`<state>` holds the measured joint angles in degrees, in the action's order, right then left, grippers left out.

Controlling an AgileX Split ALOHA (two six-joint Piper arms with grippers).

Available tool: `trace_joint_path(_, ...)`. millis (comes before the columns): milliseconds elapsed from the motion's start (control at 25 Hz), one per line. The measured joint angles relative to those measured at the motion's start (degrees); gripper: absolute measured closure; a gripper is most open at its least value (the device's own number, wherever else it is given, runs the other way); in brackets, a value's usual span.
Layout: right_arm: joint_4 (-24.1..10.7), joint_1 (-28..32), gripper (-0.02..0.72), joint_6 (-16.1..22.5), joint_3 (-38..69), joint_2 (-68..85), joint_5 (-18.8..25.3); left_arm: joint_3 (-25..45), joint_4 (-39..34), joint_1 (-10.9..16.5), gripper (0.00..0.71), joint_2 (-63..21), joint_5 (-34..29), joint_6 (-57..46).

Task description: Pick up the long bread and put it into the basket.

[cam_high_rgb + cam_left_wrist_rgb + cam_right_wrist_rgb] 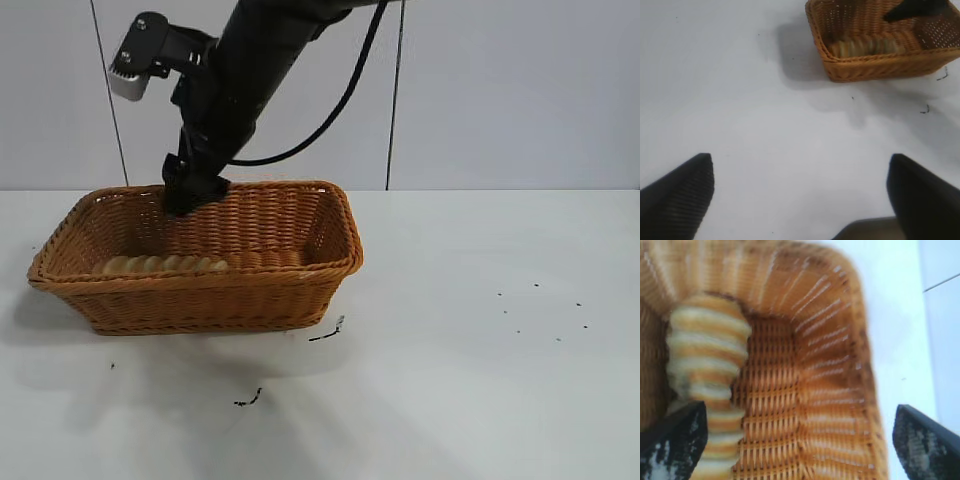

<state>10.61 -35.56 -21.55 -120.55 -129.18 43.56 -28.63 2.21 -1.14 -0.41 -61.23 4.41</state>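
The long bread (165, 265), ridged and striped pale and orange-brown, lies inside the wicker basket (300, 300) along its near wall, toward the left end. It also shows in the left wrist view (865, 47) and the right wrist view (707, 365). My right gripper (195, 195) hangs over the basket's far rim, open and empty, with the bread beside one fingertip (799, 440). My left gripper (800, 185) is open and empty over bare table, far from the basket (875, 67), and is out of the exterior view.
The basket stands on a white table at the left. Small black marks (325, 333) lie on the table in front of it, and several specks (540, 305) lie to the right. A panelled wall runs behind.
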Motion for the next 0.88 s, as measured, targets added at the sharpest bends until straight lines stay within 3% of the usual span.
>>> trace_joint_path(80, -2.1, 1.0, 0.014, 6.8, 0.0, 1.2, 1.4, 0.0, 0.0, 0.0, 0.018, 0.0, 0.0, 0.0)
trace_joint_path(120, -2.6, 1.7, 0.014, 8.3, 0.0, 1.5, 2.1, 0.0, 0.0, 0.0, 0.018, 0.0, 0.0, 0.0)
trace_joint_path(400, -3.4, 11.2, 0.014, 13.5, 0.0, 1.8, 7.1, 0.0, 0.0, 0.0, 0.018, 0.0, 0.0, 0.0)
trace_joint_path(720, -4.1, 28.6, 0.014, 14.9, 0.0, 1.7, 9.8, 0.0, 0.0, 0.0, 0.018, 0.0, 0.0, 0.0)
trace_joint_path(880, -4.2, 34.1, 0.014, 14.9, 0.0, 1.7, 11.0, 0.0, 0.0, 0.0, 0.018, 0.0, 0.0, 0.0)
